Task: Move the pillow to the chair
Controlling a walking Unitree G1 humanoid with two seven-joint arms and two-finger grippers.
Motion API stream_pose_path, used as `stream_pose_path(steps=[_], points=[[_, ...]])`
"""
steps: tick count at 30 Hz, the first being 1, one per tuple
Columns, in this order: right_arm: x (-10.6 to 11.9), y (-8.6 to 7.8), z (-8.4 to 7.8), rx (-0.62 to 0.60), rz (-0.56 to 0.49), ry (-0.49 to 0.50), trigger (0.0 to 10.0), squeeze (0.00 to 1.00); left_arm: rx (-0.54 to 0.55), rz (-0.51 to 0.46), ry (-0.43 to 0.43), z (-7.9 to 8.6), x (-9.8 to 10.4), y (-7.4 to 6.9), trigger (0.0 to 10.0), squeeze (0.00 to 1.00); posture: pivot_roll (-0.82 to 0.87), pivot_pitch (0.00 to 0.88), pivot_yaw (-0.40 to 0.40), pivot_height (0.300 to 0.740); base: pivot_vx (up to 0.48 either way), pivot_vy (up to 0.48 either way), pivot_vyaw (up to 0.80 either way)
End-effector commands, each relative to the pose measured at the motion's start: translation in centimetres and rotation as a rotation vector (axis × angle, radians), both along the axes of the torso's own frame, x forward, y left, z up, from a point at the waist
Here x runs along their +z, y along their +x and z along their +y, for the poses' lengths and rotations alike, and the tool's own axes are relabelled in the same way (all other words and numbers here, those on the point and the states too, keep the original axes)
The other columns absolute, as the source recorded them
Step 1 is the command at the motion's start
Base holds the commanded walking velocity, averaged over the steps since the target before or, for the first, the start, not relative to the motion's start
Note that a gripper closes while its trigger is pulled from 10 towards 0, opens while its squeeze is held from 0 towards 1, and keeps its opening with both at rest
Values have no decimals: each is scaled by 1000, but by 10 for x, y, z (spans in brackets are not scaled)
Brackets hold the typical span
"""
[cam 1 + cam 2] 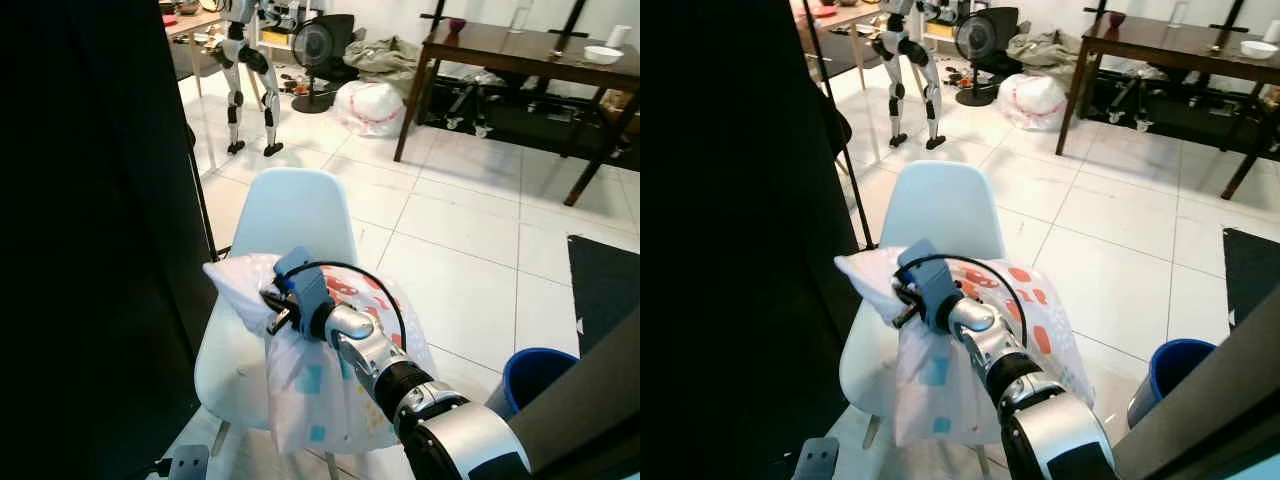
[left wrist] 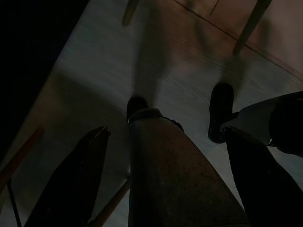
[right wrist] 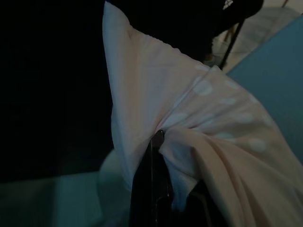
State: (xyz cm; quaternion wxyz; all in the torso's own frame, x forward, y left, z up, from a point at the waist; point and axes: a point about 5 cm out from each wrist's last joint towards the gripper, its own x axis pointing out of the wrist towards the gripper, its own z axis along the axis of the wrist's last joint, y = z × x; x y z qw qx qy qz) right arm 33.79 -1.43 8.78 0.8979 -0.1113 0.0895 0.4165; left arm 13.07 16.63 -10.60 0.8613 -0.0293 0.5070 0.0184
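A white pillow with red and teal patches droops over the seat of a pale blue shell chair. Its lower end hangs past the seat's front edge. My right gripper is shut on a bunched fold near the pillow's upper left corner, just above the seat. In the right wrist view the black finger pinches the pale fabric. My left arm hangs idle low down, and its dim wrist view shows tiled floor and dark shapes.
A tall black panel stands close to the chair's left side. A blue bin is at the lower right, with a dark mat beyond. Farther off are a dark wooden table, a standing humanoid robot, a fan and a white bag.
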Motion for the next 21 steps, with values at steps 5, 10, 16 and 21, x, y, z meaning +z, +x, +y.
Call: stream_pose_path(steps=[5, 10, 16, 21], points=[[19, 6, 20, -3, -37, 5, 10000, 0, 9, 100, -22, -4, -9, -28, 10000, 0, -3, 78, -73, 740, 0, 0, 0], [53, 17, 34, -6, -96, 92, 10000, 0, 12, 104, -20, -3, -10, -31, 10000, 0, 5, 88, -78, 740, 0, 0, 0], [76, 8, 70, 108, -158, 108, 10000, 0, 9, 114, -16, -2, -11, -36, 10000, 0, 7, 123, -82, 740, 0, 0, 0], [49, -29, 108, 238, -63, 64, 10000, 0, 9, 130, -20, -7, -13, -49, 10000, 0, 38, 188, -99, 740, 0, 0, 0]])
